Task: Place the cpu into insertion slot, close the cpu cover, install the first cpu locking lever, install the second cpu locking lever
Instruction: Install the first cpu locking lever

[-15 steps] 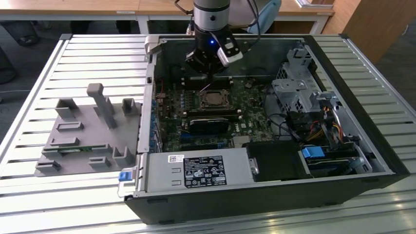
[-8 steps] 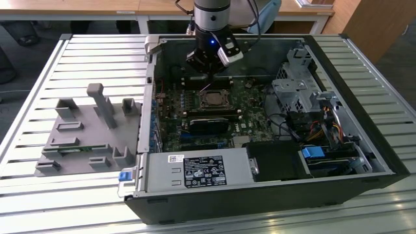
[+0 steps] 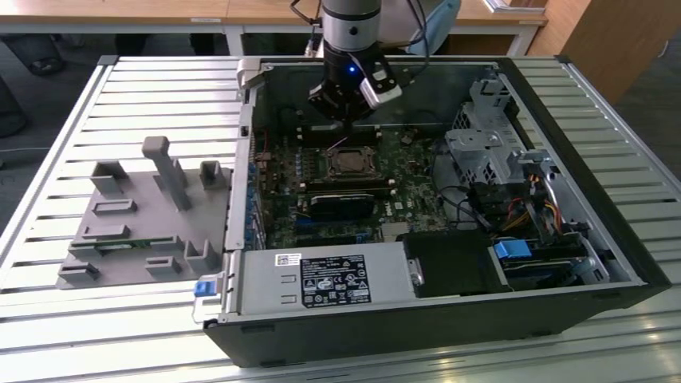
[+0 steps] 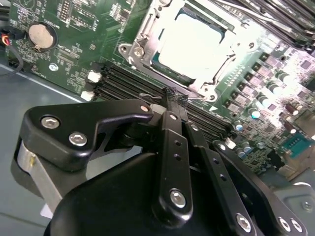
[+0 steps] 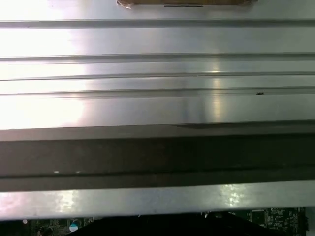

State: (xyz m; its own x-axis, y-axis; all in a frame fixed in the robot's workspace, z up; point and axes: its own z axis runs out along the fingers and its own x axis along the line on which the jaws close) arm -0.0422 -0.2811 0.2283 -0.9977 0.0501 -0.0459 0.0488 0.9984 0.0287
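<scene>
Robotics lab or workshop, slatted metal workbench (image 3: 96, 335), open computer case (image 3: 447, 319) laid flat on it, grey parts fixture (image 3: 139, 215) alongside, wooden desks (image 3: 127, 12) behind

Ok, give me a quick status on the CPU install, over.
Gripper shut, empty, hovering beside the socket. Cpu seated in insertion slot, cpu cover closed over it. Nothing in the way.

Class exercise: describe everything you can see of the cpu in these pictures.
The cpu is a flat square chip with a pale, shiny metal top, glaring under the light in the second wrist view. It lies flat in the slot, with the cover framing its edges. Green board surrounds it. The gripper hangs just short of it, not touching. In the exterior view it sits mid-board.
</scene>
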